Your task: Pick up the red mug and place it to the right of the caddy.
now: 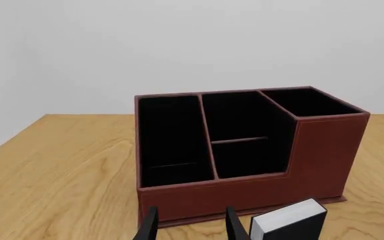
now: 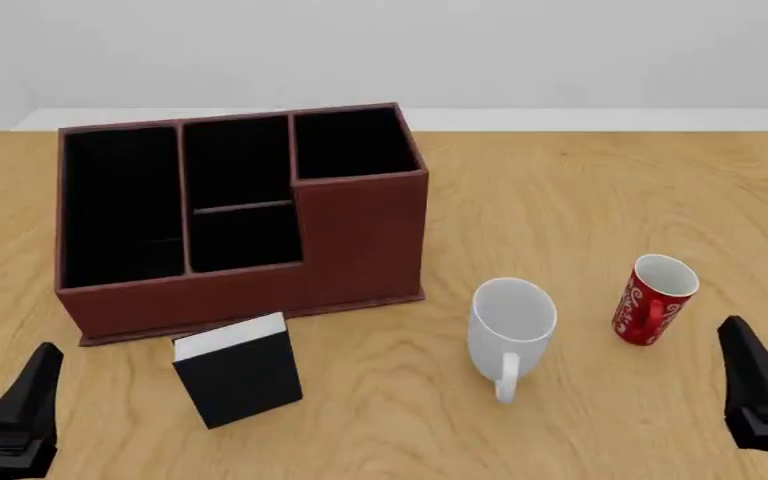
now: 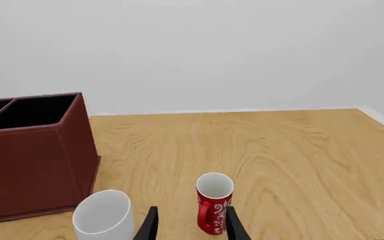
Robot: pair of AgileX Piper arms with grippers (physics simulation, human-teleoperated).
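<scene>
The red mug (image 2: 652,300) with white lettering stands upright on the table, right of the white mug and well right of the caddy (image 2: 357,225). In the right wrist view the red mug (image 3: 214,202) sits just ahead of the open fingers, a little toward one of them, with its handle facing the camera. My right gripper (image 2: 762,385) hovers open near the table's front right edge, short of the mug. At the front left, my left gripper (image 2: 4,395) is open and empty. The left wrist view shows the caddy (image 1: 319,150) close ahead.
A larger white mug (image 2: 511,325) stands between the caddy and the red mug, handle toward the front. A small black box with a white top (image 2: 237,370) lies in front of the caddy. Bare wood lies right of the caddy's side wall.
</scene>
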